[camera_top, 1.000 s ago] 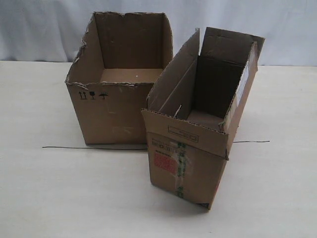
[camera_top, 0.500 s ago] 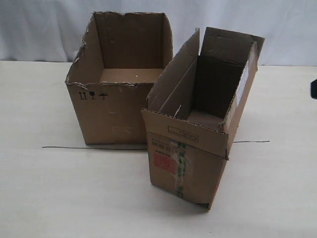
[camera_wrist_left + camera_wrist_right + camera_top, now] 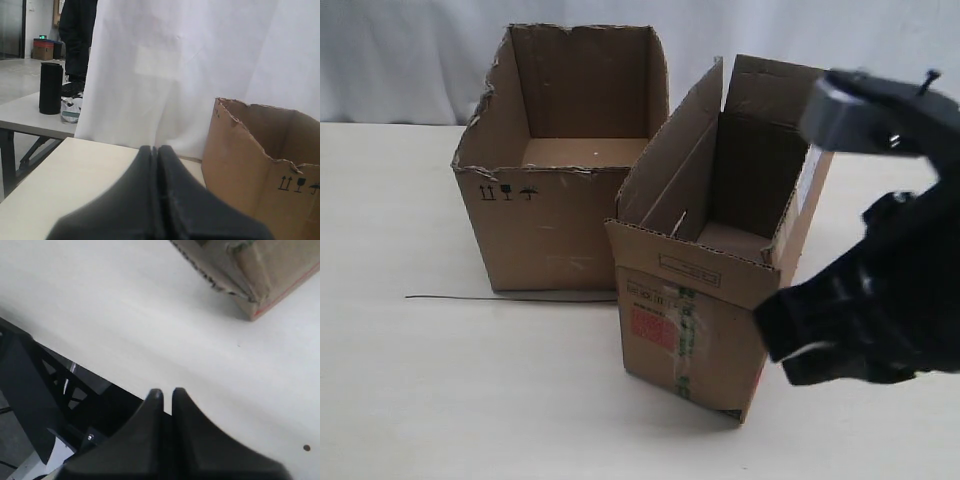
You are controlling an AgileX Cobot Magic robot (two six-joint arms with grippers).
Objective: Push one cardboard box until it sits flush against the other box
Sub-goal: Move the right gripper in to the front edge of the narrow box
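At 4 o'clock from the other box (image 3: 545, 230), the cardboard box (image 3: 705, 305) looks light; I'd shove its wall low, not the flaps (image 3: 675, 165). The left fingers (image 3: 145, 162) and right fingers (image 3: 184, 402) are both closed, empty.

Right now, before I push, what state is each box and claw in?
other box: upright, open-topped, rim torn.
cardboard box: upright, top flaps open, skewed to the other box, not flush.
left claw: shut, holding nothing.
right claw: shut, holding nothing.
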